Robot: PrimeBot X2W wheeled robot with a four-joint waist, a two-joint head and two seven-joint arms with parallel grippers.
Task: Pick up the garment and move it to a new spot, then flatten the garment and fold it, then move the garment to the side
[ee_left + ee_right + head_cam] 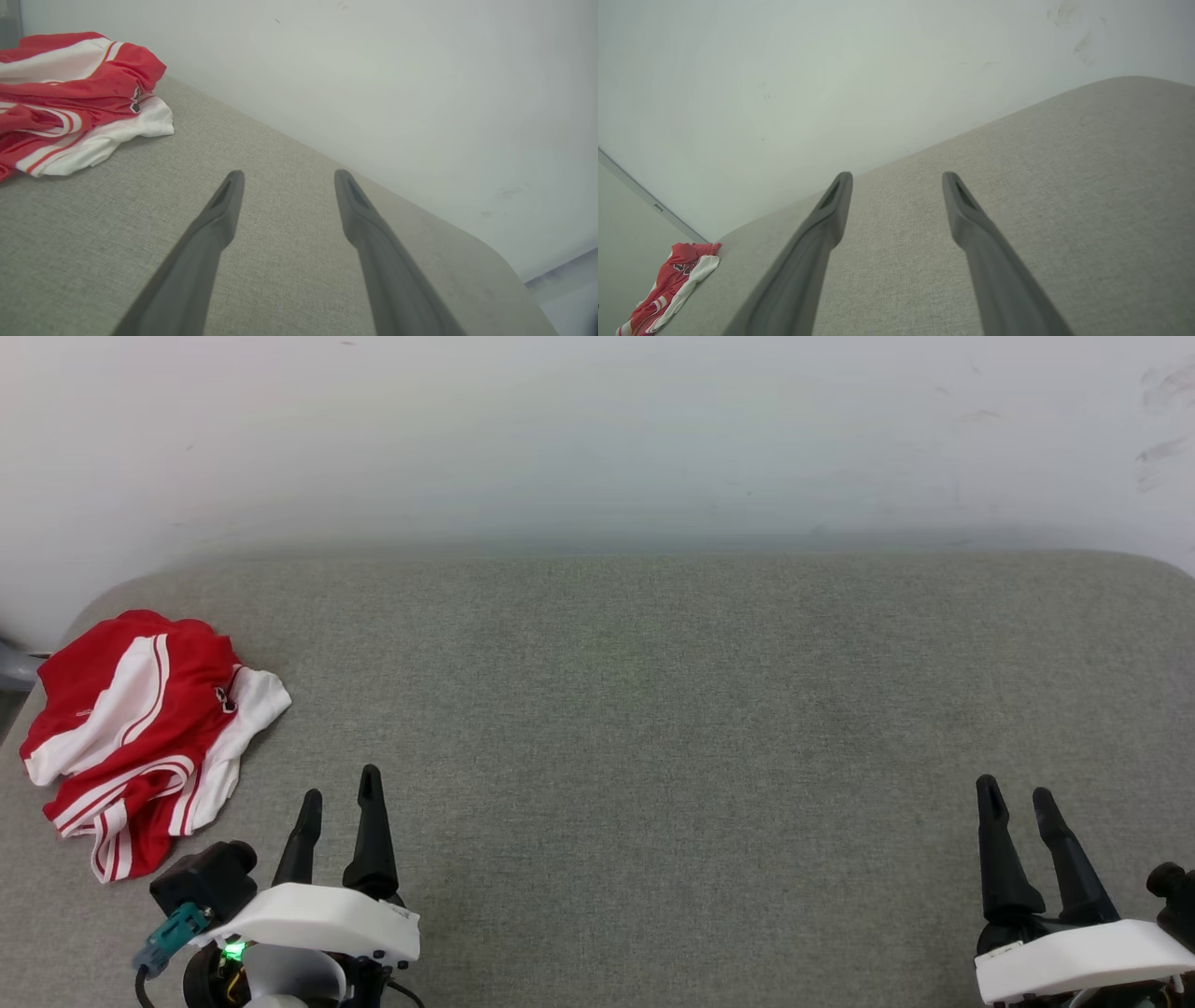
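Garment [140,728] lies crumpled at left edge of grey worktop [653,709], near L pincer [341,784], not touching. L pincer spread, empty. R pincer [1015,786] spread, empty, well apart from garment

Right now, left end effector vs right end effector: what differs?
Position: the left end effector sits just beside the garment; the right end effector is far across the grey cushion from it.
View: the left end effector's wrist camera sees the garment large and close; the right end effector's sees it small, at the far corner.
Shared: both are open, empty and touching no cloth.
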